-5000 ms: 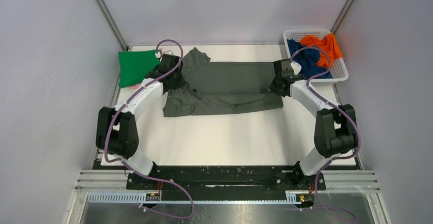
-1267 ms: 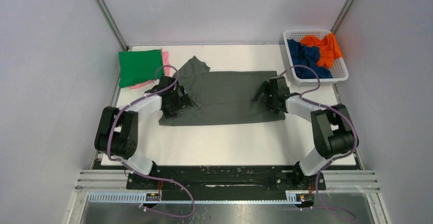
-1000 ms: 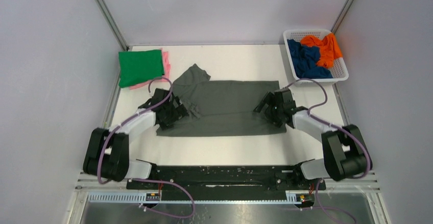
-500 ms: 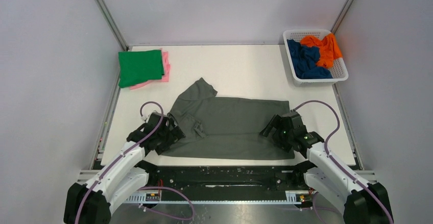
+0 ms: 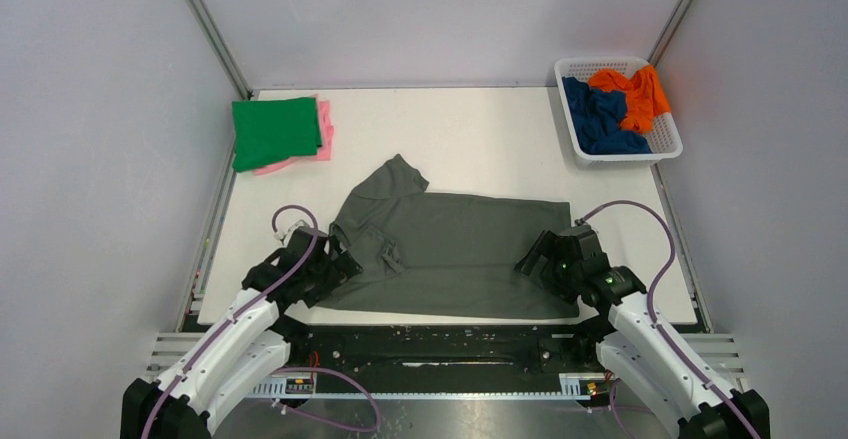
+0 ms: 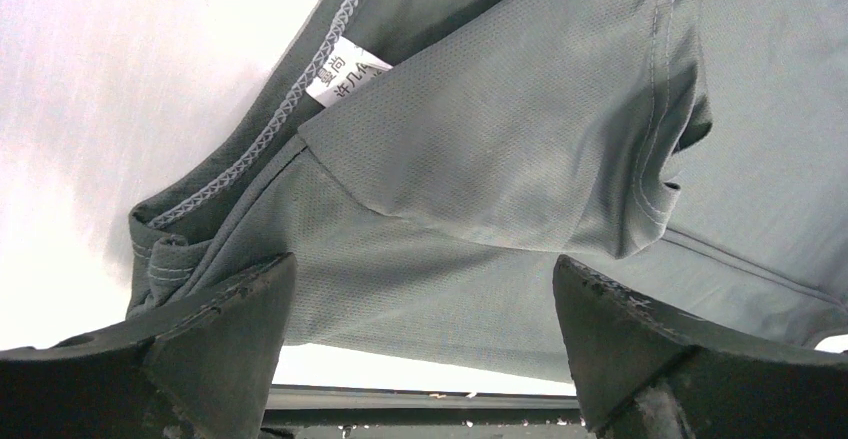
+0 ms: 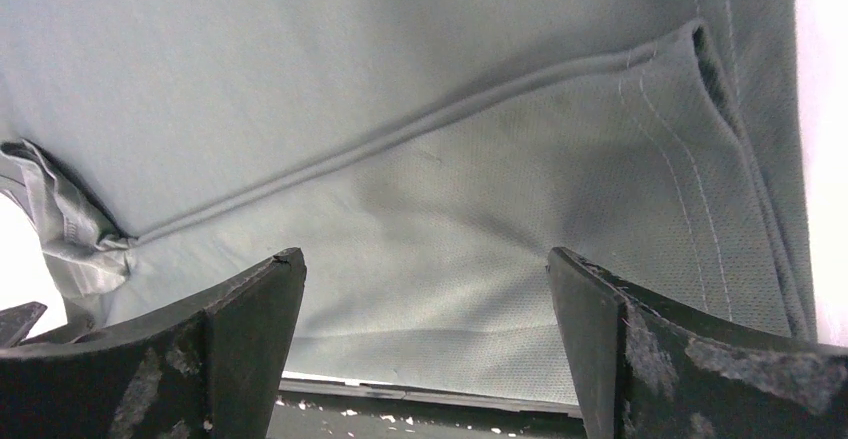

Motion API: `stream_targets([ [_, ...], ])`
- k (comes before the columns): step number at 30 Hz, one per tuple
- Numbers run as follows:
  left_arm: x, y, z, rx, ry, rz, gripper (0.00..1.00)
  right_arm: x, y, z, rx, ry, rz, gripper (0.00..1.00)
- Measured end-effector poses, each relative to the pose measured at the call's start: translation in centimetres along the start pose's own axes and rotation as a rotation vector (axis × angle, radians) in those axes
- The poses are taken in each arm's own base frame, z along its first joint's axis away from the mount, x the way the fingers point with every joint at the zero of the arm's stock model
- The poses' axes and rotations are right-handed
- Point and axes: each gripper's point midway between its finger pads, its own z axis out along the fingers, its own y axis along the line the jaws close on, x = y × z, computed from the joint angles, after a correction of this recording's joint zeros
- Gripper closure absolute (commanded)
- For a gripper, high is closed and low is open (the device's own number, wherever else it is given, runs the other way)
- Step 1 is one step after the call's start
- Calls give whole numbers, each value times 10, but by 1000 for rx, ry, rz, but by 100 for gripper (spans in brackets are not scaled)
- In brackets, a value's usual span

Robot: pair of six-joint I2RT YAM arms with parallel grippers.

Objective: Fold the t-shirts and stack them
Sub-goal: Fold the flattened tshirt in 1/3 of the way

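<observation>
A dark grey t-shirt (image 5: 455,249) lies flat, folded lengthwise, near the front edge of the white table (image 5: 480,139), one sleeve sticking up at its left end. My left gripper (image 5: 335,264) stands open over the collar end, where a white label (image 6: 345,67) shows between the wide-apart fingers (image 6: 220,329). My right gripper (image 5: 535,259) is open over the hem end (image 7: 640,159); grey cloth fills the gap. A folded green t-shirt (image 5: 275,131) rests on a pink one (image 5: 324,129) at the back left. Navy (image 5: 598,119) and orange (image 5: 635,94) t-shirts lie crumpled in the basket.
The white lattice basket (image 5: 604,61) stands at the back right corner. A black rail (image 5: 440,344) with both arm bases runs just beyond the table's near edge, close to the grey shirt's lower edge. Grey walls enclose the table on three sides.
Both arms have drawn back toward the near edge, and the dark grey shirt has slid with them from the table's middle to its front. Both grippers have opened.
</observation>
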Motion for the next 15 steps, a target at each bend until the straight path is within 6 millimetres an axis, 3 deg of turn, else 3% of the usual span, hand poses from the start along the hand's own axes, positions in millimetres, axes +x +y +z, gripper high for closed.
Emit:
stream_targets([
  [4,-13,-10,-9,12,-42,8,1,-16,9,-6,-5,-54,-18,1],
  [11,-62,-53,-40,73,-187,31,1,-61,40,-23,-40,-196,-102,1],
  [15,-81,-70,-44,73,-224,59,1,-75,56,-25,-50,-205,-169,1],
])
